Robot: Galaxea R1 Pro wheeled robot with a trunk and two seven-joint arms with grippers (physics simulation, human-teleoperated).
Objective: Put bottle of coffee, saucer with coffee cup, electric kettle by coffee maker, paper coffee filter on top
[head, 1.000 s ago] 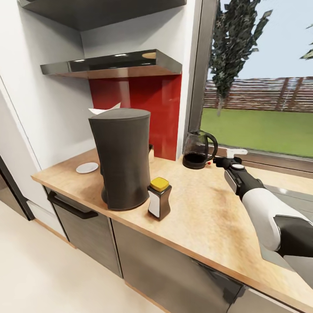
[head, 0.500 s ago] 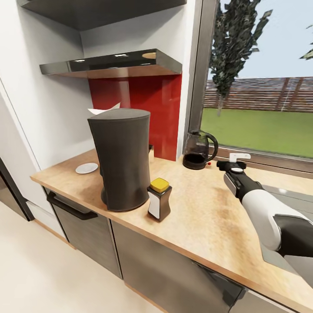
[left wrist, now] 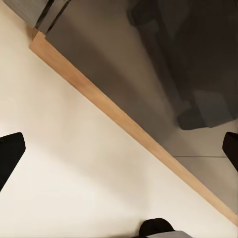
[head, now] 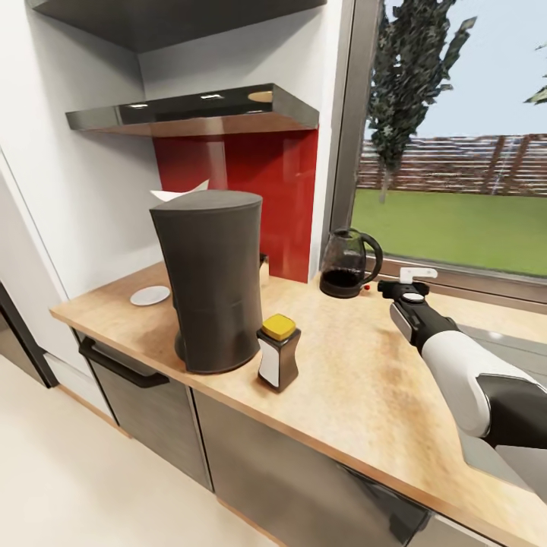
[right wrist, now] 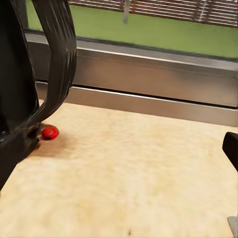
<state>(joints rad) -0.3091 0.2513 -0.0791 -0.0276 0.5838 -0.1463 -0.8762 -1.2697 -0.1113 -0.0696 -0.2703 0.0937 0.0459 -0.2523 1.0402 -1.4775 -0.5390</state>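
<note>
The tall dark grey coffee maker [head: 209, 281] stands on the kitchen countertop [head: 357, 380], with the paper coffee filter [head: 182, 190] peeking over its top. The bottle of coffee [head: 278, 351] stands just to its right. The saucer [head: 150, 295] lies bare to its left near the wall. The electric kettle [head: 348, 264] sits by the window, and its handle [right wrist: 59, 54] and red switch [right wrist: 49, 132] show close in the right wrist view. My right gripper [head: 403, 279] hovers open just right of the kettle, apart from it. My left gripper [left wrist: 119, 148] is open over the floor. The coffee cup is out of view.
The glossy black kitchen shelf [head: 197, 110] hangs above the coffee maker, with a thicker dark shelf [head: 175, 15] higher up. A window sill [right wrist: 148, 84] runs behind the kettle. Grey drawer fronts [head: 152, 395] sit under the worktop. The left wrist view looks down at pale floor [left wrist: 74, 173] and a wooden plinth [left wrist: 124, 124].
My right gripper has drawn back a little to the right, away from the kettle. The head view has drifted slightly. The kettle and other things stay put.
</note>
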